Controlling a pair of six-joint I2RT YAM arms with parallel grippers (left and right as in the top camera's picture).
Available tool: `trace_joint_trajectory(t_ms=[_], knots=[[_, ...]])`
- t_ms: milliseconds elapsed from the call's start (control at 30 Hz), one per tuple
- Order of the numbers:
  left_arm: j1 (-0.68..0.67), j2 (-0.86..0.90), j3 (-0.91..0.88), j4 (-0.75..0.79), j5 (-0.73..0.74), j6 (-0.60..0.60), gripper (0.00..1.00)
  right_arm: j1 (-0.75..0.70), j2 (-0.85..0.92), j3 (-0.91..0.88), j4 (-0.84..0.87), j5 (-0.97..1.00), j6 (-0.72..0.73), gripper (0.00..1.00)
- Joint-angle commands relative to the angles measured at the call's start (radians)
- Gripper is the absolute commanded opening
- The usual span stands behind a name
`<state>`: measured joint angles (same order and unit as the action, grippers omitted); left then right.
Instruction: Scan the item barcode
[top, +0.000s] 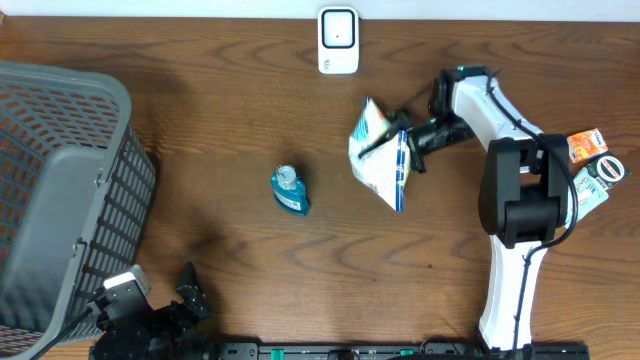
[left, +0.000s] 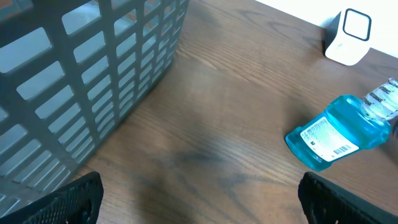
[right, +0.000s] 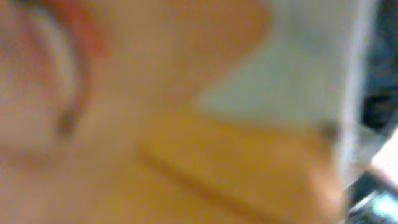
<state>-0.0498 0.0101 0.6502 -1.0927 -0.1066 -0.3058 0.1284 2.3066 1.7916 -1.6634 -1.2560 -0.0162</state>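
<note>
- the right gripper (top: 408, 140) is clenched on a white and blue pouch (top: 383, 158), pinching it at its right edge.
- we see the pouch tilted, its pointed lower end toward the near side of the table (top: 240, 90); whether it is clear of the wood we cannot tell.
- the pouch sits just to the near right of the white scanner (top: 338, 40), which stands at the far edge of the table, the two apart.
- the right wrist view is a blur of cream, orange and white pressed close to the lens; we can make out nothing more there.
- the left gripper (left: 199, 186) is released, its dark fingers (left: 68, 199) spread wide at the bottom corners of its wrist view, grasping nothing, over bare wood at the near left.
- a blue bottle (left: 333, 130) lies on its side mid-table, a white barcode label facing up, to the left of the pouch and apart from it.
- a grey slatted basket (top: 60, 170) fills the left end of the table.
- an orange packet (top: 587, 145) and a white and green item (top: 600, 180) lie at the right edge, behind the right arm.
</note>
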Motion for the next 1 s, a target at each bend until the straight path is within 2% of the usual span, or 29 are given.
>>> trace_joint_trajectory(t_ms=[0, 67, 100, 200, 233, 433, 467, 533, 700, 833, 967], knots=[[-0.004, -0.006, 0.006, 0.002, 0.002, 0.016, 0.99, 0.018, -0.028, 0.172, 0.107, 0.076, -0.170, 0.01], [-0.004, -0.006, 0.006, 0.002, 0.002, 0.016, 0.99, 0.033, -0.028, 0.235, 0.197, 0.229, -0.091, 0.01], [-0.004, -0.006, 0.006, 0.002, 0.002, 0.016, 0.99, 0.045, -0.028, 0.268, 0.266, 0.350, 0.000, 0.01], [-0.004, -0.006, 0.006, 0.002, 0.002, 0.016, 0.99, 0.077, -0.028, 0.295, 0.406, 0.553, 0.195, 0.01], [-0.004, -0.006, 0.006, 0.002, 0.002, 0.016, 0.99, 0.085, -0.028, 0.295, 0.440, 0.577, 0.216, 0.01], [-0.004, -0.006, 0.006, 0.002, 0.002, 0.016, 0.99, 0.157, -0.028, 0.294, 0.745, 0.666, 0.230, 0.02], [-0.004, -0.006, 0.006, 0.002, 0.002, 0.016, 0.99, 0.183, -0.027, 0.293, 0.859, 0.767, 0.230, 0.01], [-0.004, -0.006, 0.006, 0.002, 0.002, 0.016, 0.99, 0.217, -0.027, 0.293, 0.982, 0.938, 0.229, 0.01], [-0.004, -0.006, 0.006, 0.002, 0.002, 0.016, 0.99, 0.273, -0.015, 0.293, 1.215, 1.225, 0.228, 0.01], [-0.004, -0.006, 0.006, 0.002, 0.002, 0.016, 0.99, 0.278, 0.042, 0.293, 1.451, 1.262, 0.221, 0.01], [-0.004, -0.006, 0.006, 0.002, 0.002, 0.016, 0.99, 0.265, 0.119, 0.294, 1.616, 1.324, 0.222, 0.01]])
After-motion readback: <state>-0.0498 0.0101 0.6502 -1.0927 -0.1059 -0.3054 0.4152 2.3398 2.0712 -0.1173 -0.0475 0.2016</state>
